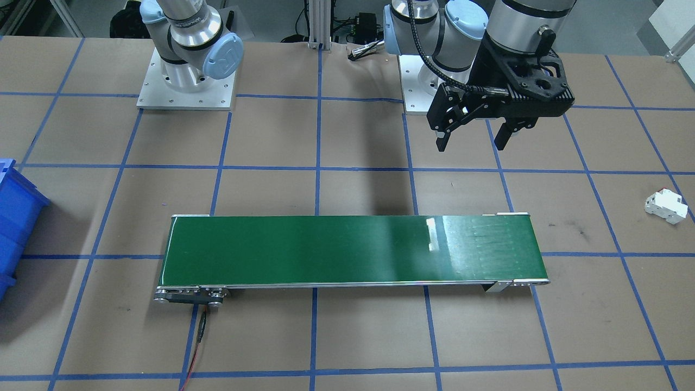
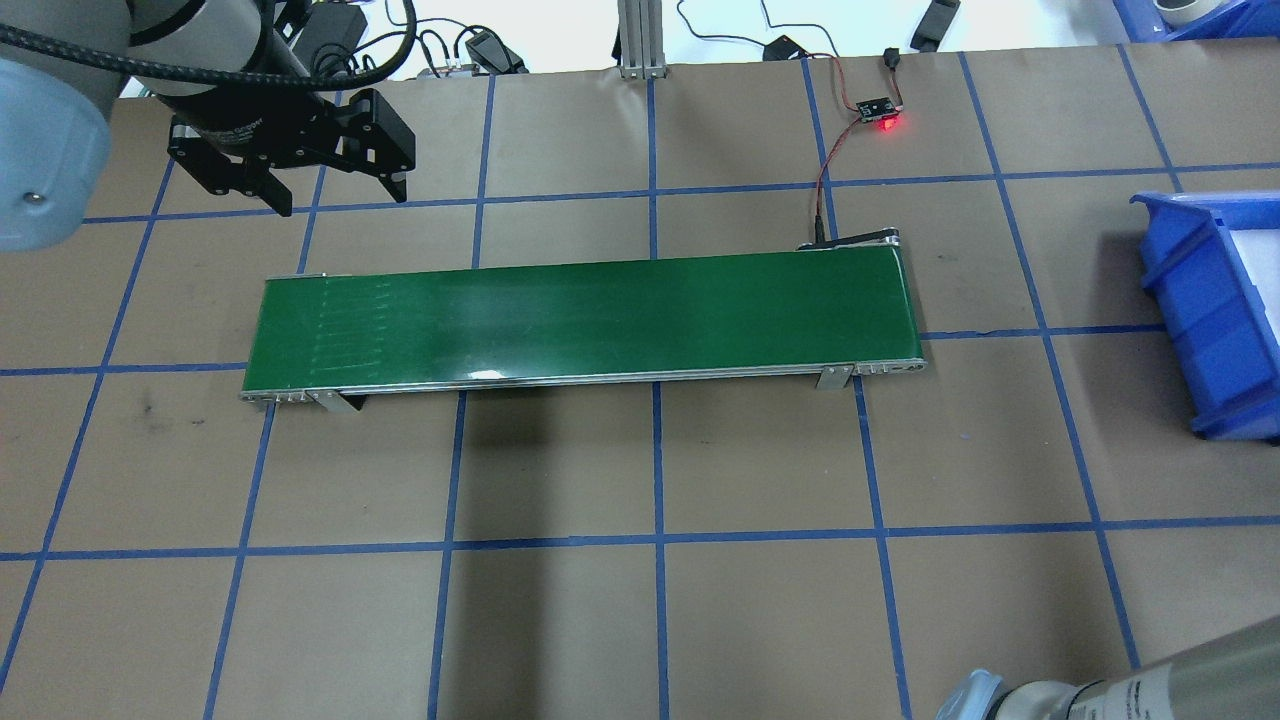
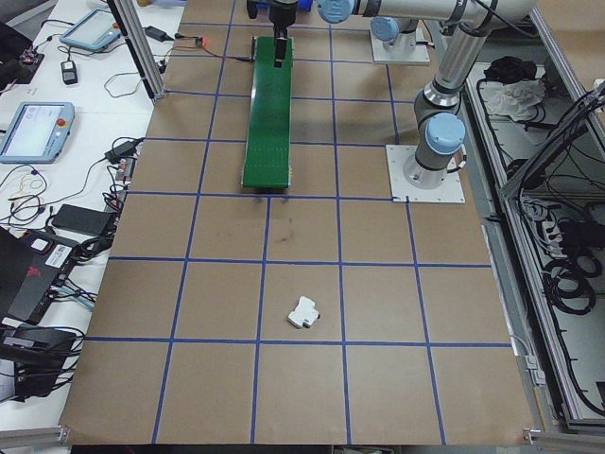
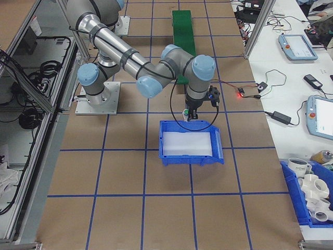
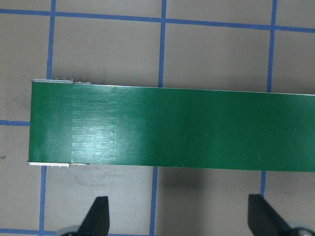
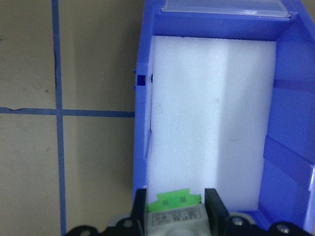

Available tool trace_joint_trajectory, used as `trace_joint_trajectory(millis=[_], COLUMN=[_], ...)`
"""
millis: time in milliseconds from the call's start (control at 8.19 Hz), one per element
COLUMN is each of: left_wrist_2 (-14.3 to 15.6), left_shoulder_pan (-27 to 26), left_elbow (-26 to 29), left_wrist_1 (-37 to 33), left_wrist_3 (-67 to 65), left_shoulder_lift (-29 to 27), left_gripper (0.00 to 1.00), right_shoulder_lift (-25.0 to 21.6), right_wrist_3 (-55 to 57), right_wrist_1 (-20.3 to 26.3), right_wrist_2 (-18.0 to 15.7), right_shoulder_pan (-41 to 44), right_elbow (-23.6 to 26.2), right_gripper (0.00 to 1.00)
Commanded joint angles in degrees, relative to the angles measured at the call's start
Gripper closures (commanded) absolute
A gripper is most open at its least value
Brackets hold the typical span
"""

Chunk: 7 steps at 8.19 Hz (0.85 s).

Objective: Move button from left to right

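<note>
Pinched between right hand point(image 6: 175, 206) fingers: button point(image 6: 173, 209), above blue bin's point(image 6: 288, 98) foam. Left hand point(image 1: 471, 141) spread, hovering empty beside the green belt point(image 1: 347, 250), pointing down at table.

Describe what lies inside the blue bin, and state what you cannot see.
The blue bin holds a white foam pad covering its floor; nothing rests on it. The right gripper holds the button above the near edge, hiding that strip.

Table point(image 2: 640, 620): brown paper surface, blue tape grid. Green conveyor belt point(image 2: 580, 315) lies at centre in the overhead view. Blue bin point(image 2: 1215, 310) at 3 o'clock of the belt. Small lit circuit board point(image 2: 880, 108) at 1 o'clock. White block point(image 1: 665, 205) beyond the belt's other end.
</note>
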Motion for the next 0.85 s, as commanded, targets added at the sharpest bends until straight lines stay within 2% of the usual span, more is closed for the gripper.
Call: trace_joint_trajectory(millis=[0, 122, 366, 733], left_wrist_2=[-0.23, -0.23, -0.49, -0.41], left_shoulder_pan=[0.00, 0.09, 0.09, 0.44], left_elbow=[-0.09, -0.09, -0.09, -0.09], left_wrist_1=[0.00, 0.00, 0.00, 0.00], left_wrist_3=[0.12, 0.12, 0.30, 0.39], left_shoulder_lift=[0.00, 0.09, 0.09, 0.09], left_gripper=[0.00, 0.00, 0.00, 0.00], right_shoulder_lift=[6.66, 8.15, 12.45, 13.70], right_wrist_3=[-1.19, -0.84, -1.97, -1.80], right_wrist_1=[-5.98, -6.24, -13.50, -13.80], right_wrist_2=[0.10, 0.19, 0.11, -0.60], right_shoulder_pan=[-1.07, -1.07, -0.98, -0.98], right_elbow=[-0.07, 0.02, 0.99, 2.56], right_gripper=[1.00, 1.00, 1.00, 1.00])
